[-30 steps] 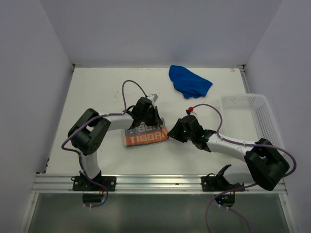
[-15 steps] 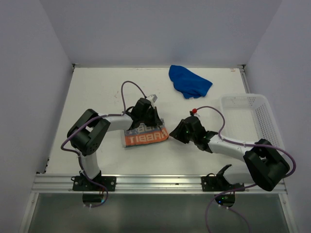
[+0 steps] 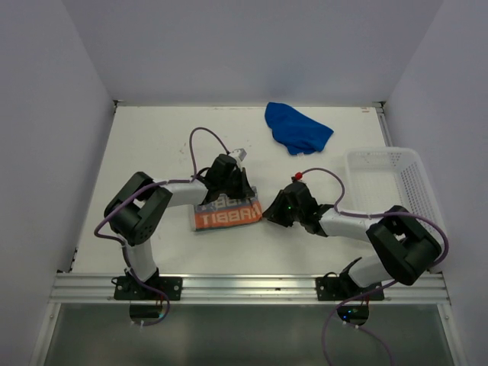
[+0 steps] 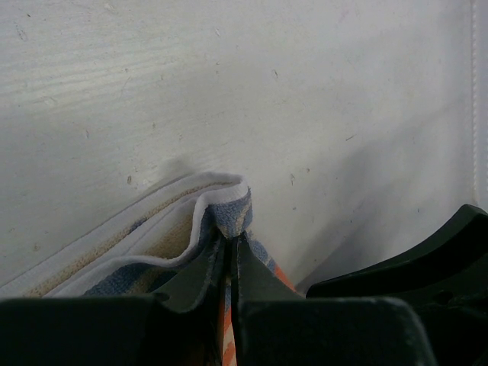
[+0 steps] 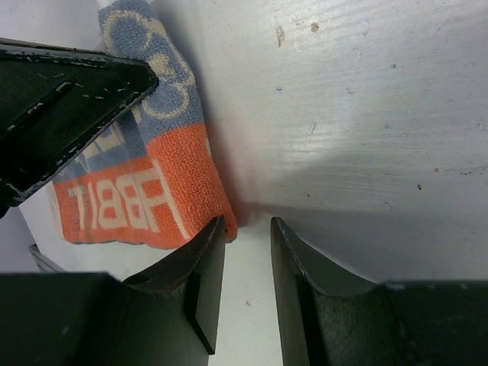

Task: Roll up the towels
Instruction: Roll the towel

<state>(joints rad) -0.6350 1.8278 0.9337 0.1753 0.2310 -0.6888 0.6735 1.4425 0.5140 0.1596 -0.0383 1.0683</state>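
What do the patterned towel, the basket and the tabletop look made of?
Patterned towel: looped terry cloth, matte, with fuzzy pile visible up close.
Basket: probably white plastic, with moulded mesh walls.
Tabletop: white-painted board, perhaps wood, with faint grain streaks, specks and scuffs.

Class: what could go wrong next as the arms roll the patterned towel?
The left gripper has its jaws shut on only a thin fold of the patterned towel; it could slip free.
The right gripper, jaws open, sits over bare table beside the towel; closing there may miss it.
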